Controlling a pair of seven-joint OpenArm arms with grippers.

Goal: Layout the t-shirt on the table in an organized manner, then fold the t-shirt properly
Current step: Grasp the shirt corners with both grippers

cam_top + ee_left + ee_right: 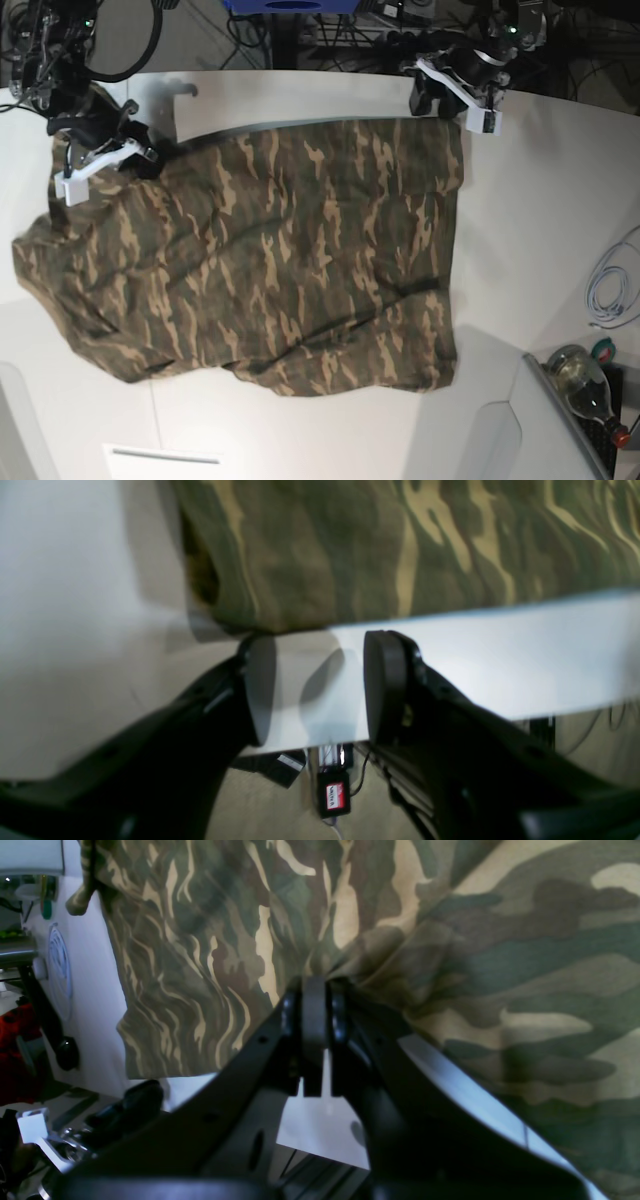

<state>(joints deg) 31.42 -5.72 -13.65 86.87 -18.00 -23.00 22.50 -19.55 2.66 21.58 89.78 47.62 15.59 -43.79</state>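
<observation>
A soft camouflage t-shirt point(270, 260) in brown, tan and dark green lies spread out on the big smooth white tabletop point(530, 230). It covers most of the middle and is a bit wrinkled and crooked. The right gripper point(314, 990) has its jaws pressed tight together on a bunched bit of the t-shirt, at one corner. The left gripper point(315, 680) sits at the other corner, just beside the shirt's edge. Its jaws are spread apart with only bare tabletop between them. A clear glass bottle point(585, 380) lies off to one side.
</observation>
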